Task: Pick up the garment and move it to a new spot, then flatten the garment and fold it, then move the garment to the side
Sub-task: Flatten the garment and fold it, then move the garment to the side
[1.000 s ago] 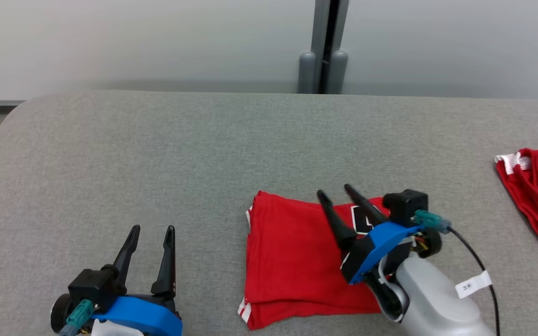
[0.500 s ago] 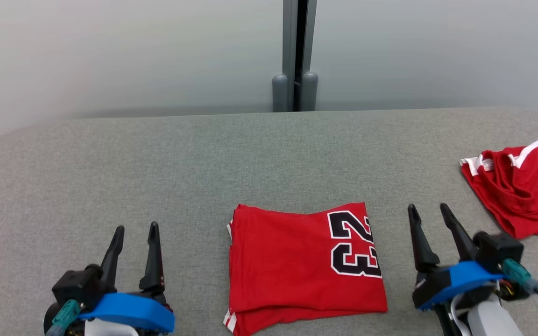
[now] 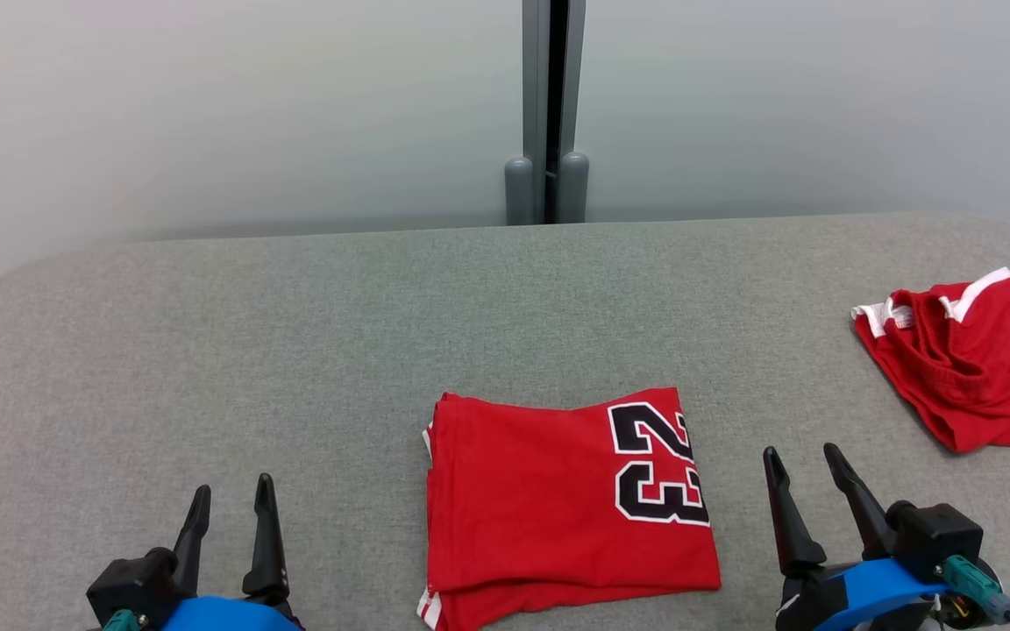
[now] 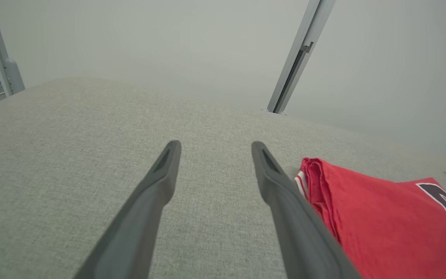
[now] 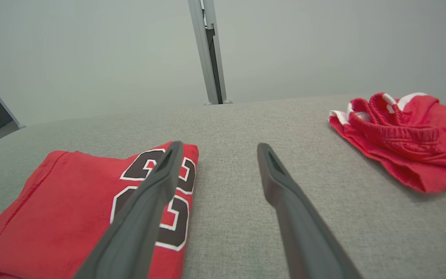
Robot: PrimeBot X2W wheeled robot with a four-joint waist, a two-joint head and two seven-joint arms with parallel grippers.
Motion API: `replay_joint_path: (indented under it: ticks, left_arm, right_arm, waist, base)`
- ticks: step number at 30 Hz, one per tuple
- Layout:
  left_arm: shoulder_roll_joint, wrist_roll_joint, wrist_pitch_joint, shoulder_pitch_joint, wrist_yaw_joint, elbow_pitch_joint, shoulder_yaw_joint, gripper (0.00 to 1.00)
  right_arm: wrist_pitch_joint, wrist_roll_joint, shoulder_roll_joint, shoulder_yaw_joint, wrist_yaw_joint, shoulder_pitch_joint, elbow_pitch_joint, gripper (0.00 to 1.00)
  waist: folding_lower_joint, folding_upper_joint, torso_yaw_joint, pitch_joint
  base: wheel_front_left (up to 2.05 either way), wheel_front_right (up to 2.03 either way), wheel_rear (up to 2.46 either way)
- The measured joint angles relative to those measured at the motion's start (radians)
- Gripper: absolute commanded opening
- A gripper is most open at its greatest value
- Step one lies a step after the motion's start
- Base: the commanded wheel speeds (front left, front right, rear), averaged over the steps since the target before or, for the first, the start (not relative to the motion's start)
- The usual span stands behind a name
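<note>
Here, two red garments lie on the grey worktop. One, the folded garment, is a flat rectangle near the front edge, between the two grippers. It bears one black number 23, outlined in white, on its right part. White trim and stacked layers show along its left edge. The other, a crumpled garment in red with white bands, lies well apart from it toward the right side of the worktop.

The left gripper sits at the lower left of the head view. Its two fingers stand apart with nothing between them, to the left of the folded garment. The right gripper is at the lower right, its two fingers likewise spread and holding nothing, near the folded garment's right edge. In the right wrist view one finger crosses in front of the number.

Behind the worktop stands one grey post against a pale wall, with two rounded grey pieces at its foot.
</note>
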Motion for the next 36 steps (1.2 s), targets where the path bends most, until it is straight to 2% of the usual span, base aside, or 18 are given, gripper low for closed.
replay_joint_path:
  ticks: [24, 29, 30, 31, 32, 36]
  left_arm:
    - [-0.034, 0.06, 0.0, 0.003, -0.035, 0.027, 0.041, 1.0]
    - [-0.037, 0.069, 0.0, 0.001, -0.04, 0.026, 0.056, 1.0]
    - [-0.037, 0.069, 0.0, 0.001, -0.04, 0.026, 0.056, 1.0]
    - [-0.038, 0.074, 0.0, -0.001, -0.041, 0.026, 0.061, 1.0]
    - [-0.038, 0.074, 0.0, -0.001, -0.041, 0.026, 0.061, 1.0]
    - [-0.043, 0.082, 0.0, -0.005, -0.044, 0.027, 0.067, 1.0]
  right_arm:
    - [0.041, -0.014, 0.0, -0.002, 0.0, -0.003, 0.026, 1.0]
    - [0.188, -0.04, 0.0, -0.002, 0.0, -0.06, 0.041, 1.0]
    - [0.188, -0.04, 0.0, -0.002, 0.0, -0.06, 0.041, 1.0]
    - [0.266, -0.07, 0.0, -0.003, 0.0, -0.097, 0.045, 1.0]
    - [0.266, -0.07, 0.0, -0.003, 0.0, -0.097, 0.045, 1.0]
    - [0.423, -0.086, 0.0, -0.004, 0.0, -0.154, 0.075, 1.0]
  waist:
    - [0.0001, 0.0, 0.007, -0.001]
    - [0.0001, 0.0, 0.024, 0.005]
    - [0.0001, 0.0, 0.024, 0.005]
    - [0.0001, 0.0, 0.034, 0.009]
    - [0.0001, 0.0, 0.034, 0.009]
    - [0.0001, 0.0, 0.06, 0.024]
  base:
    - [0.0, 0.0, 0.0]
    - [0.0, 0.0, 0.0]
    - [0.0, 0.0, 0.0]
    - [0.0, 0.0, 0.0]
    - [0.0, 0.0, 0.0]
    - [0.0, 0.0, 0.0]
